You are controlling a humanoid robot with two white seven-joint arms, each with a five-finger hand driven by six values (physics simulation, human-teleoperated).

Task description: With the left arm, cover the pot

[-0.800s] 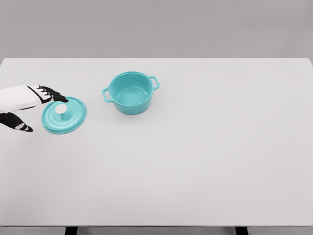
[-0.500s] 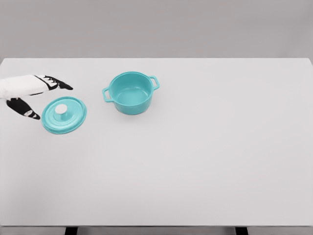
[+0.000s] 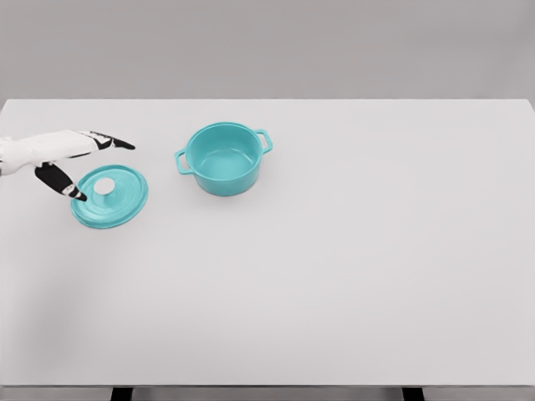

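Table: wide white rectangular table [image 3: 334, 284] — its near edge runs along the bottom of the head view, its far edge below a grey backdrop.
Lid: round teal pot lid [image 3: 109, 196] with a small white knob [image 3: 104, 186] at its centre, lying flat and knob-up on the table near the left edge, about midway between the near and far edges.
Left hand: white-and-black five-finger left hand [image 3: 71, 159] coming in from the left edge, over the lid's left and far side. Fingers spread wide, holding nothing — the thumb [image 3: 63, 181] points down toward the lid's left rim, just beside the knob, while the other fingers [image 3: 110, 140] stretch out beyond the lid's far rim. Whether the thumb tip touches the lid cannot be told.
Pot: teal round pot [image 3: 223, 158] with two side handles, upright, uncovered, empty inside; it stands farther back, left of the table's middle, apart from the lid and to its right.
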